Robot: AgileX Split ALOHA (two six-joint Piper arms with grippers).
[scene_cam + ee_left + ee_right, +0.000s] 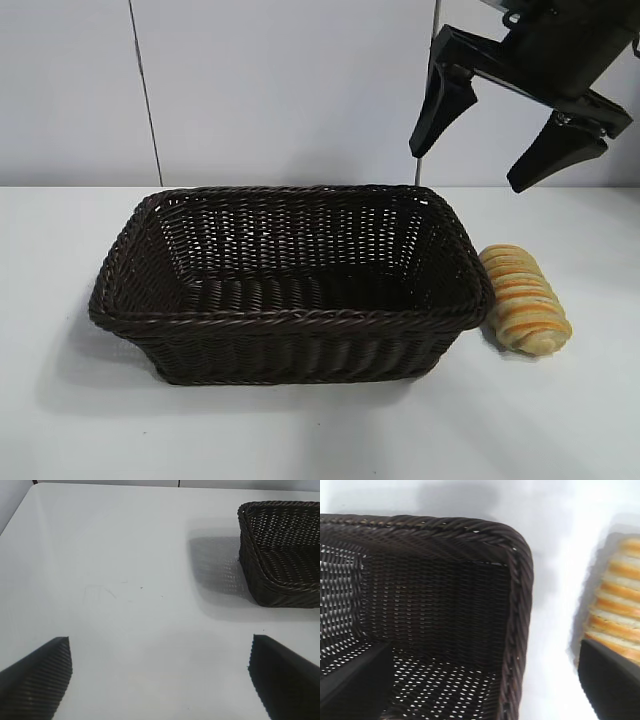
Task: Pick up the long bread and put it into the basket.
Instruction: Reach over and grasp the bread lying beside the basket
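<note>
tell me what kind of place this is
Probably a robot lab test bench, not a kitchen: a plain white table before bare white wall panels, holding only a wicker basket and a long bread, with the right gripper overhead, fingers open.

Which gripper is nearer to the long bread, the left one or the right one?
The right. The right gripper hangs open above the long bread, near the basket. The left gripper is open over bare table beyond the basket's opposite side.
</note>
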